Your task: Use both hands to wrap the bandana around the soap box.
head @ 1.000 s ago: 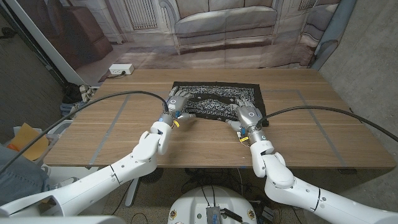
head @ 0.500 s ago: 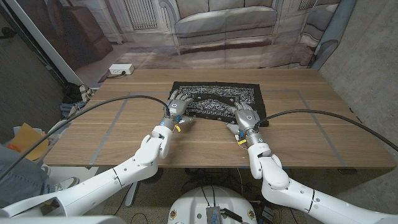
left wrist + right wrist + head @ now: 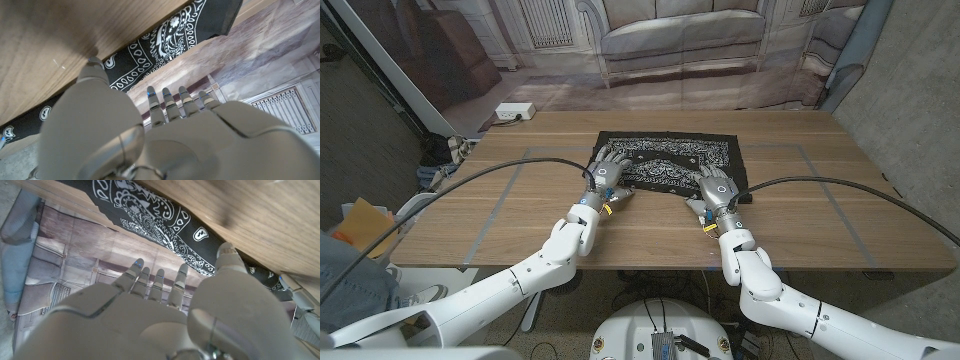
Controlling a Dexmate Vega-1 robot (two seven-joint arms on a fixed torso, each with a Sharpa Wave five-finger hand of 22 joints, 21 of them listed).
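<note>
The black paisley bandana (image 3: 670, 160) lies spread on the wooden desk (image 3: 520, 210), toward its far middle. The left robot hand (image 3: 605, 172) sits at the cloth's near left corner and the right robot hand (image 3: 717, 190) at its near right edge. Both hold nothing, fingers (image 3: 170, 102) extended and apart over the cloth.

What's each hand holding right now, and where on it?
Nothing. Left hand and right hand sit over the near edge of the bandana; wrist views show fingers extended, and no pinch is visible.
</note>
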